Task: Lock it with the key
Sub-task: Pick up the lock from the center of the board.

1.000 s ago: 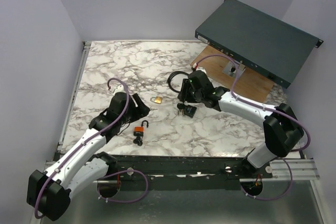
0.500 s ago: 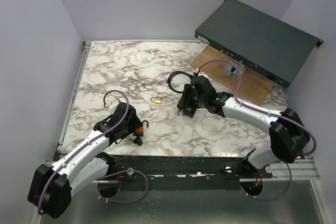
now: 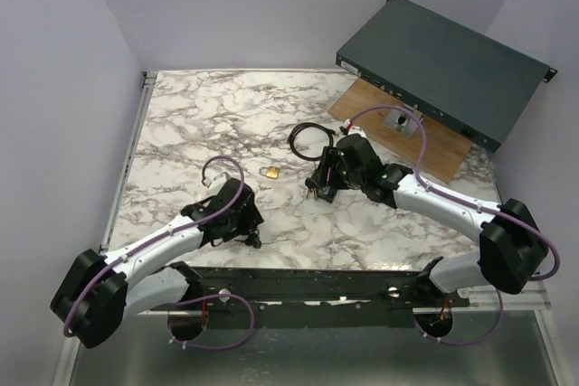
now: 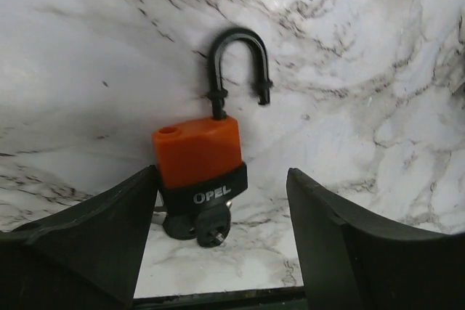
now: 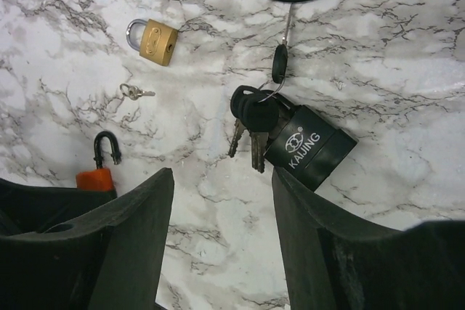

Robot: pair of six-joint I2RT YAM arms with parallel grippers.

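An orange padlock (image 4: pixel 197 152) lies flat on the marble with its black shackle (image 4: pixel 236 59) swung open. A black-headed key (image 4: pixel 208 224) sits in its bottom. My left gripper (image 4: pixel 220 186) is open around the lock body, which lies close against the left finger (image 4: pixel 109 223). From the top view the left gripper (image 3: pixel 245 226) hides this lock. My right gripper (image 5: pixel 221 186) is open above bare marble. Just beyond it lie a black KAIJING padlock (image 5: pixel 310 147) and its ringed keys (image 5: pixel 251 117). The right finger (image 5: pixel 327 237) covers that lock's near corner.
A small brass padlock (image 5: pixel 158 41) (image 3: pixel 270 172) and tiny loose keys (image 5: pixel 136 93) lie mid-table. A black cable loop (image 3: pixel 308 137) lies behind the right gripper (image 3: pixel 323 180). At the back right, a wooden board (image 3: pixel 434 142) carries a dark rack unit (image 3: pixel 443 65). The table's near edge (image 3: pixel 298 270) is close to the left gripper.
My left gripper has swung toward the near edge, and now straddles the orange padlock. The right gripper has shifted slightly and its jaws have widened a little.
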